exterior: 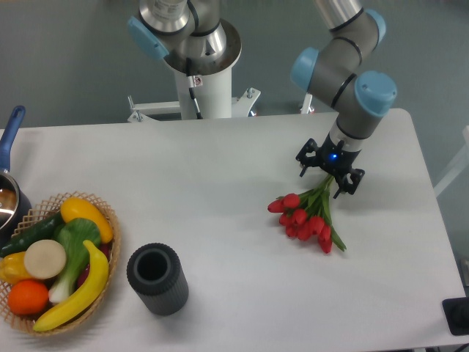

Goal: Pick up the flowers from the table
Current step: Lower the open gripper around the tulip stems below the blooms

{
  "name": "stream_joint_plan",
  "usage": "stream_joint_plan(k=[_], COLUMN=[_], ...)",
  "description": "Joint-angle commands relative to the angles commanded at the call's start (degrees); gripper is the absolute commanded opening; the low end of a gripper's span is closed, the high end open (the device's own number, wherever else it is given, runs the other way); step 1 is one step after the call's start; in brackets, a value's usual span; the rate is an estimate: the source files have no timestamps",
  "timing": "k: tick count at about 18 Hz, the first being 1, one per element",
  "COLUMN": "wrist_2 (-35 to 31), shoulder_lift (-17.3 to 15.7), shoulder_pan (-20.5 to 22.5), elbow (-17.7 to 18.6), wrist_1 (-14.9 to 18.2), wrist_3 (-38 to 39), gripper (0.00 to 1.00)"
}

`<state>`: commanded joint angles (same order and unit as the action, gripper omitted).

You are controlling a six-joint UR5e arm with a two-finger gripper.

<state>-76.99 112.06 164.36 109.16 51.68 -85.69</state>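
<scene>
— Starting from the far left?

— Saw a blue-handled pan (8,176) at the edge of the table (220,169), cut off by the frame. Just beside it, a wicker basket (112,218) heaped with fruit and vegetables. Then, near the basket's right side, a dark ribbed cylinder (157,279), upright and open at the top. None of it part of the job.

— And the flowers?

— Well apart from all that, right of centre. Found the flowers (308,217) lying flat on the table, red buds fanned toward the near side, green stems running up and to the right into a tied end.

— State of the hand?

— Spread. Hung the hand (327,173) right over that tied stem end, one finger on each side, stems passing between. Nothing pinched. Could not tell whether low enough to close on the stems, or only poised just above them.

— So how far along?

— Judged the approach as good as done: lined up on the stems rather than the buds, and straddling them. Left to do: perhaps a little more descent, then closing on the stems, then the lift itself. Flowers not yet off the table, so the main part of the task not yet done.
</scene>
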Motion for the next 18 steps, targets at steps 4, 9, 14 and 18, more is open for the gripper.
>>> stream_joint_plan(k=[4,9,14,18], wrist_2=[-0.1,-0.2,-0.3,-0.3], shoulder_lift=[1.0,1.8,2.8,3.2], shoulder_pan=[0.0,-0.1,-0.8,-1.4], elbow=[-0.5,-0.4,-0.7,-0.9], wrist_1=[-0.1,-0.2,-0.1,-0.1], wrist_3=[0.4,0.4,0.4,0.4], gripper=[1.0,1.0,1.0,1.0])
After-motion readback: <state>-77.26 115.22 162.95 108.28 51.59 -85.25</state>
